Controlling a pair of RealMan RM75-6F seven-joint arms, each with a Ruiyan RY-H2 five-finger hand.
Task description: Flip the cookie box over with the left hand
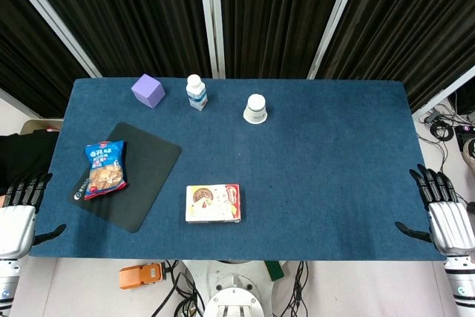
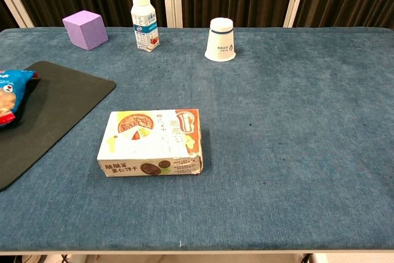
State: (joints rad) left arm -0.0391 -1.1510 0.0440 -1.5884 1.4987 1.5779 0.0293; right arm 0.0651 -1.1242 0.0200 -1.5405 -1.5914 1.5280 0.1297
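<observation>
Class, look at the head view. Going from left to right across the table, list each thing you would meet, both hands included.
Left hand → snack bag → purple cube → bottle → cookie box → paper cup → right hand.

Curtained lab (image 1: pixel 260 12), cabled floor (image 1: pixel 445 128)

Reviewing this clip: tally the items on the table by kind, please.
Cookie box: 1
Snack bag: 1
Bottle: 1
Paper cup, upside down: 1
Purple cube: 1
Black mat: 1
Total: 6
</observation>
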